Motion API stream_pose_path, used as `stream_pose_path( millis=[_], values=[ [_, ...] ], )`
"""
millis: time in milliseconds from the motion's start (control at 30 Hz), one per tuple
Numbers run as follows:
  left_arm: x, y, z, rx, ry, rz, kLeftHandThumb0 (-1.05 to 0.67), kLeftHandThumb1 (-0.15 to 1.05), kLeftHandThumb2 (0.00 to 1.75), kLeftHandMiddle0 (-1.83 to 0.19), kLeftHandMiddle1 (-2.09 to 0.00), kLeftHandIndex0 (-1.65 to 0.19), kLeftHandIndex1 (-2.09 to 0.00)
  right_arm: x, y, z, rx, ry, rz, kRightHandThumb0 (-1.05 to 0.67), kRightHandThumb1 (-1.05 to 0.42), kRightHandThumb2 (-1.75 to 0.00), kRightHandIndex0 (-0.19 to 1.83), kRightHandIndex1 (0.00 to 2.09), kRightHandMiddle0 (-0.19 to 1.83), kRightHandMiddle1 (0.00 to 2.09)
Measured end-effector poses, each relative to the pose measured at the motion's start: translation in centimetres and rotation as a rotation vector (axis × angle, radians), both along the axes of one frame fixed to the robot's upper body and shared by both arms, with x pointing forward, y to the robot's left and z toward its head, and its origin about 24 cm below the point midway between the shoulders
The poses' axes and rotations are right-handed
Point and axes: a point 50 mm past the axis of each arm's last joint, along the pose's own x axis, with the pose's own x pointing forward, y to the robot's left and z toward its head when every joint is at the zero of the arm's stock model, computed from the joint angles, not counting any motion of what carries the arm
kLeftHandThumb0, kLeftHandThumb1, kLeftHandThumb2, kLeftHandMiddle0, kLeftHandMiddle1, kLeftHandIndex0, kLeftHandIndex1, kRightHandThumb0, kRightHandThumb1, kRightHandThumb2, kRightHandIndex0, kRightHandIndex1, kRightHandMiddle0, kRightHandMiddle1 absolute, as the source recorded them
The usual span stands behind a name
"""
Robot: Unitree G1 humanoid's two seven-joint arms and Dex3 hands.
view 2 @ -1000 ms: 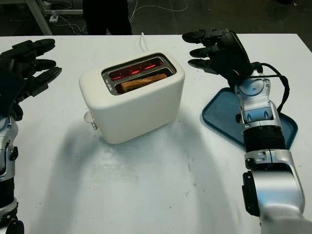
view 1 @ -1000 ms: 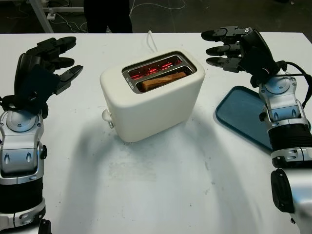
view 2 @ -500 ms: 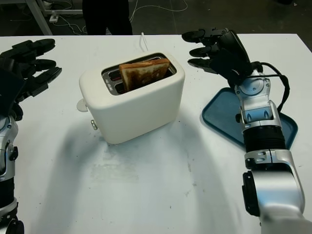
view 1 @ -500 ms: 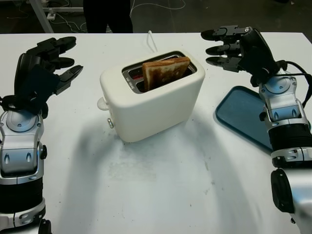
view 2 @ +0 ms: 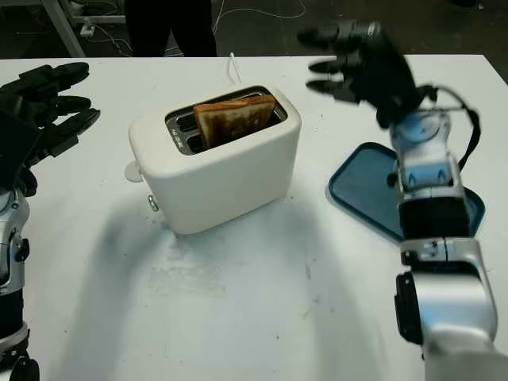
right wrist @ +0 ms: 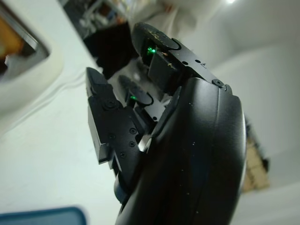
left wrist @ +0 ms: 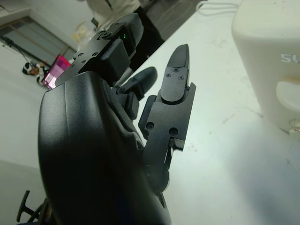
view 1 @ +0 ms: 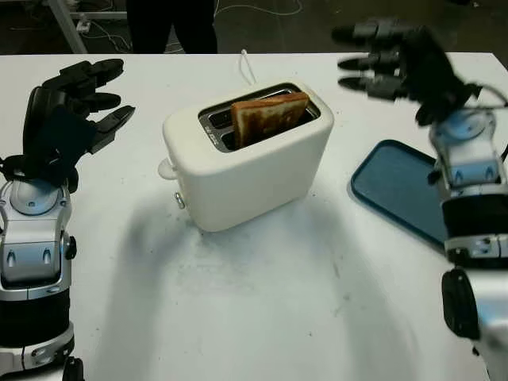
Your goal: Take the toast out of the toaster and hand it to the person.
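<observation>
A cream toaster (view 1: 246, 163) stands in the middle of the white table (view 1: 262, 302). One browned slice of toast (view 1: 268, 117) sticks up out of its nearer slot. My right hand (view 1: 373, 59) is open and raised above the table to the right of the toaster, level with its top and apart from it. My left hand (view 1: 87, 99) is open and hovers to the left of the toaster, well clear of it. A person in dark trousers (view 1: 171, 24) stands at the far edge of the table.
A blue tray (view 1: 397, 190) lies on the table to the right, under my right forearm. The toaster's white cord (view 1: 248, 67) runs toward the far edge. The toaster lever (view 1: 167, 168) sticks out on its left end.
The toast popped up out of the slot and the glowing red elements went dark. My right hand has since lifted a little upward; the left hand has not moved.
</observation>
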Motion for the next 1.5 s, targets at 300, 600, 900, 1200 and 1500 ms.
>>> stream_pose_path(
  millis=[300,600,900,1200,1500],
  values=[
    [0.0,0.0,-0.1,0.002,-0.004,-0.001,-0.19,0.92,0.07,-0.4,-0.8,-0.67,-0.09,-2.5,3.2,4.6,-0.168,-0.085,0.152,-0.03,-0.51,0.0,0.97,0.12,0.92,0.05],
    [0.1,0.1,-0.3,-0.001,-0.004,0.001,-0.19,0.92,0.06,-0.4,-0.81,-0.66,-0.09,-2.6,6.6,3.7,-0.43,-0.081,0.181,-0.26,-0.44,0.0,1.02,0.15,0.99,0.07],
    [0.1,0.1,-0.3,0.0,-0.004,0.002,-0.2,0.92,0.05,-0.41,-0.81,-0.67,-0.09,-2.6,9.0,2.3,-0.624,-0.147,0.169,-0.58,-0.54,-0.02,0.97,0.18,0.97,0.05],
    [0.1,0.0,-0.3,0.001,-0.003,0.0,-0.2,0.92,0.06,-0.41,-0.81,-0.67,-0.09,-2.3,9.5,0.8,-0.657,-0.187,0.184,-0.58,-0.6,-0.01,0.64,0.75,0.93,0.03],
    [0.1,-0.1,-0.3,0.005,0.0,-0.003,-0.18,0.92,0.07,-0.4,-0.8,-0.66,-0.09,-2.1,9.5,-0.5,-0.674,-0.182,0.215,-0.57,-0.64,-0.01,0.59,0.84,0.92,0.03]
  ],
)
